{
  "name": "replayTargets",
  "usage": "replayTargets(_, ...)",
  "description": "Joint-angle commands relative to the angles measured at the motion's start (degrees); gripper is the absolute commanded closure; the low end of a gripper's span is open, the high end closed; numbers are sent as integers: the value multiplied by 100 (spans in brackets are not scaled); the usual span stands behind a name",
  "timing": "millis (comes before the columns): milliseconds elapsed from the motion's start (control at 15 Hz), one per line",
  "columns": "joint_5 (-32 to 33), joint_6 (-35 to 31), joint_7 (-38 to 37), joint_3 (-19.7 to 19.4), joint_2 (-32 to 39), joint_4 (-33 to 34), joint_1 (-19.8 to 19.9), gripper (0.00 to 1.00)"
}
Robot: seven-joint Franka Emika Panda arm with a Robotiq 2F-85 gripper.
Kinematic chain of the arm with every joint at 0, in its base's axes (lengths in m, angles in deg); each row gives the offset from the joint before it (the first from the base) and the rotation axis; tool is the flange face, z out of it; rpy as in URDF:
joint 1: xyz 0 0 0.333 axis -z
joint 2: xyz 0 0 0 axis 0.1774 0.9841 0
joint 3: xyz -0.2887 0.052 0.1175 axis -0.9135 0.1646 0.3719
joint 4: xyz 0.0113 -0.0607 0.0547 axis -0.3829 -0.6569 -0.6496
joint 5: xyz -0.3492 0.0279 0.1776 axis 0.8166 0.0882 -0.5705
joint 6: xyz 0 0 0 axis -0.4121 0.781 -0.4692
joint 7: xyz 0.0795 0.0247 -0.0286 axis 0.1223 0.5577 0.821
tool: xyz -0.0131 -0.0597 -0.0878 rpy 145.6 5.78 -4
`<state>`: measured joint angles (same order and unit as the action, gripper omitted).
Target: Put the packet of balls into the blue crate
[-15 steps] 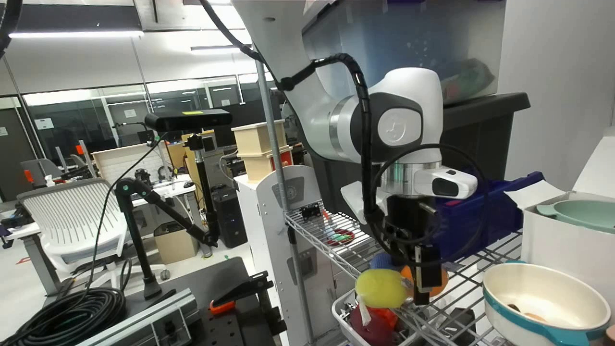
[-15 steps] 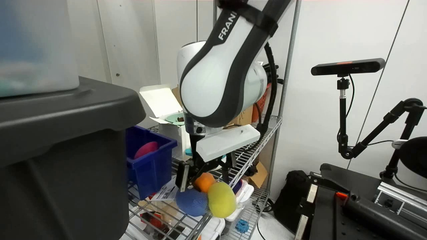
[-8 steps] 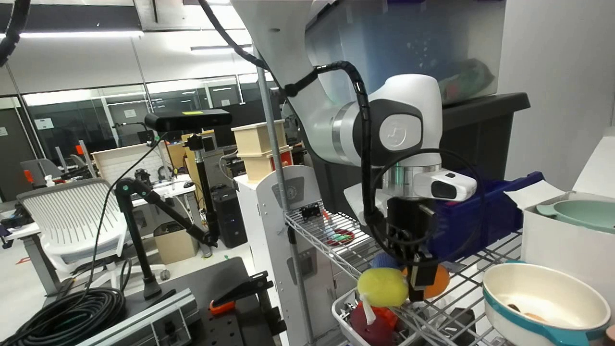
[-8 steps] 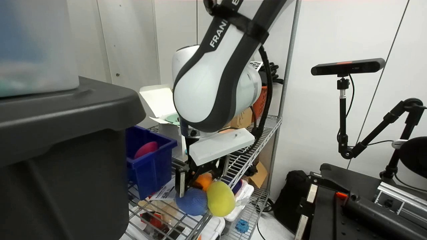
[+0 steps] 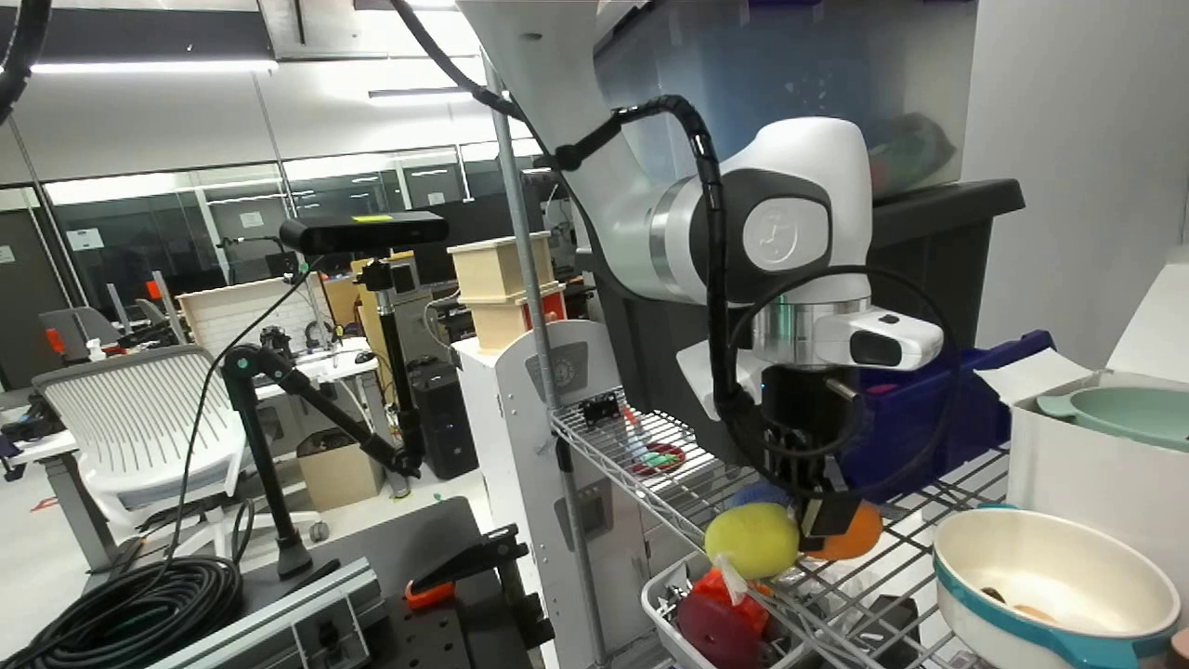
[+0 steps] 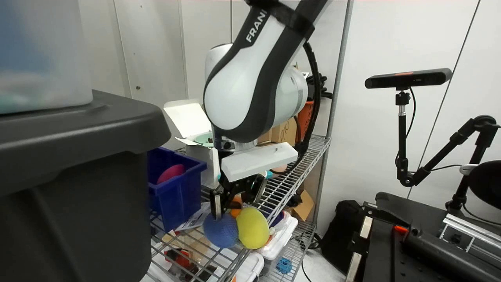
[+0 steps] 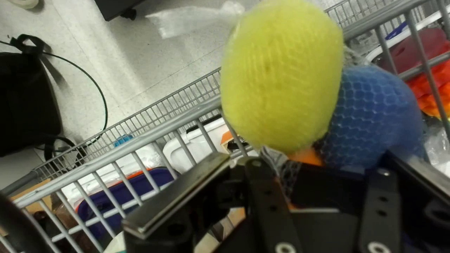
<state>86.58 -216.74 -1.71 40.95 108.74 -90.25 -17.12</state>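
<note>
Pincer (image 6: 236, 207) and packet of balls (image 6: 239, 227) at the edge of a wire shelf (image 7: 116, 152). My fingers (image 6: 217, 205) clasp the packet, spread wide and tilted inward, with the orange ball (image 5: 855, 531) between them. In my wrist view the yellow ball (image 7: 281, 73) and the netted blue ball (image 7: 378, 119) lie side by side, touching, at my fingertips. Whether the packet touches the shelf, I cannot tell. It is outside the blue crate (image 6: 180, 203), which in an exterior view shows between my pincer and a black tote (image 6: 78, 219); a pink object (image 6: 171, 173) lies inside the crate. In an exterior view, a white bowl (image 5: 1068, 557) with a teal rim stands right of the packet.
</note>
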Motion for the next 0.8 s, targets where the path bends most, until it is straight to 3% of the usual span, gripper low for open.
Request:
replayTargets(0, -209, -159, 94, -15, -576, -465, 6, 100)
replayTargets(733, -352, -370, 530, 86, -2384, -1861, 325, 100)
